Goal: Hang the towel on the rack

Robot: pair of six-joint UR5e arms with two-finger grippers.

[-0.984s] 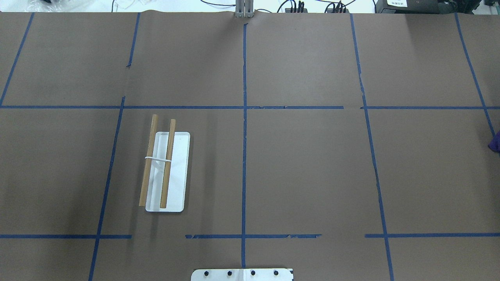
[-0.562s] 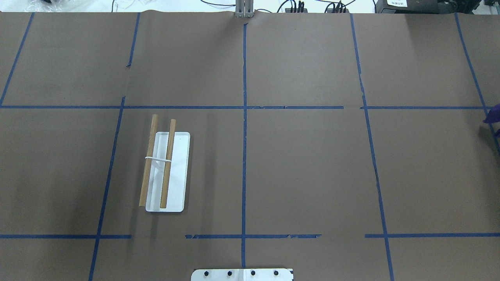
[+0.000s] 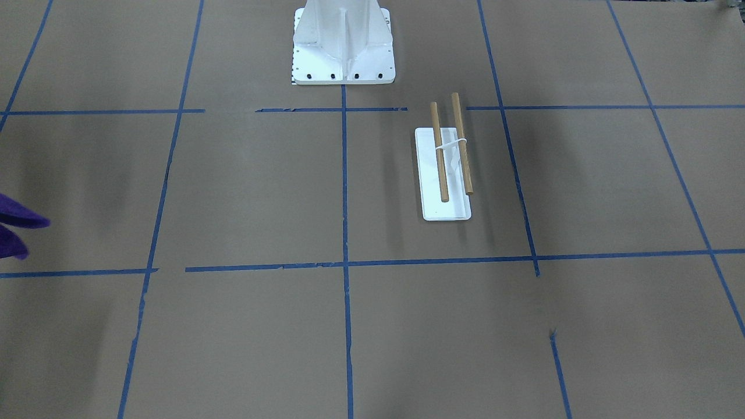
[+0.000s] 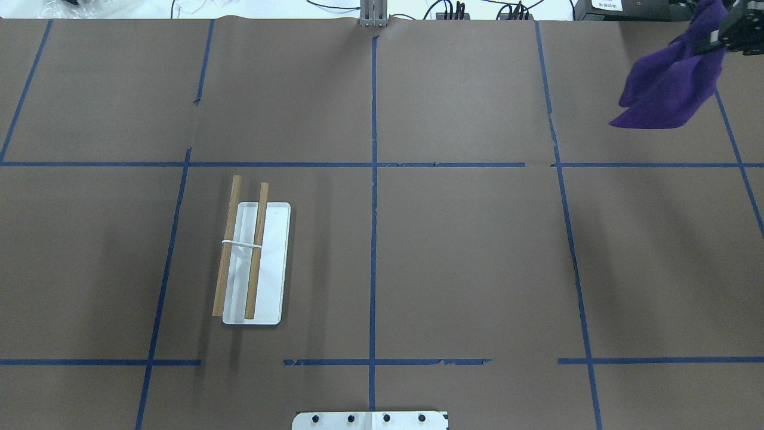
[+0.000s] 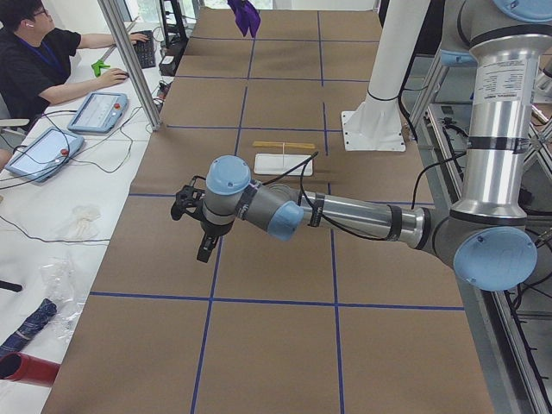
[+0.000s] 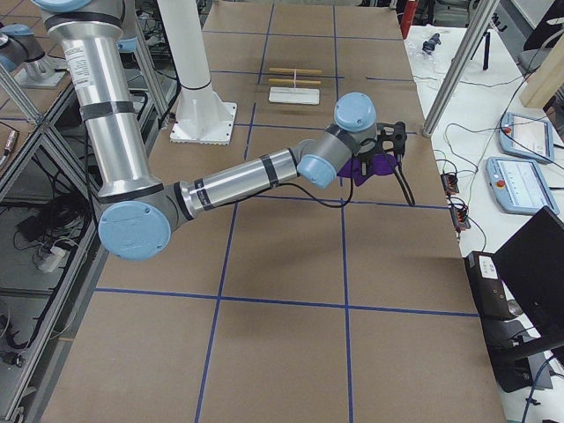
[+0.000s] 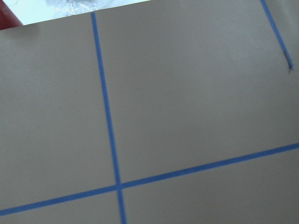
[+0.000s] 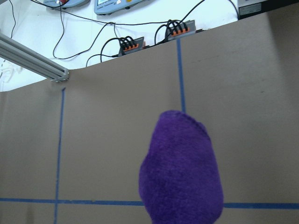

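The deep-purple towel (image 4: 665, 92) hangs in the air over the table's far right corner, held at its top by my right gripper (image 4: 729, 34), which is shut on it. The towel also shows at the left edge of the front view (image 3: 13, 228), in the right side view (image 6: 363, 168) and up close in the right wrist view (image 8: 181, 172). The rack (image 4: 253, 263) stands on the table's left half, with two brown dowels over a white base (image 3: 445, 206). My left gripper (image 5: 195, 226) hovers far to the left of the rack; I cannot tell if it is open.
The white bolted pedestal (image 3: 343, 43) stands at the robot's edge of the table, and its base plate (image 4: 370, 420) shows in the overhead view. Blue tape lines cross the brown table cover. Cables and teach pendants (image 5: 97, 110) lie beyond the far edge.
The towel, only a sliver at the overhead view's right edge before, has been carried toward the far right corner and now hangs in full view with the right gripper. The rack has not moved.
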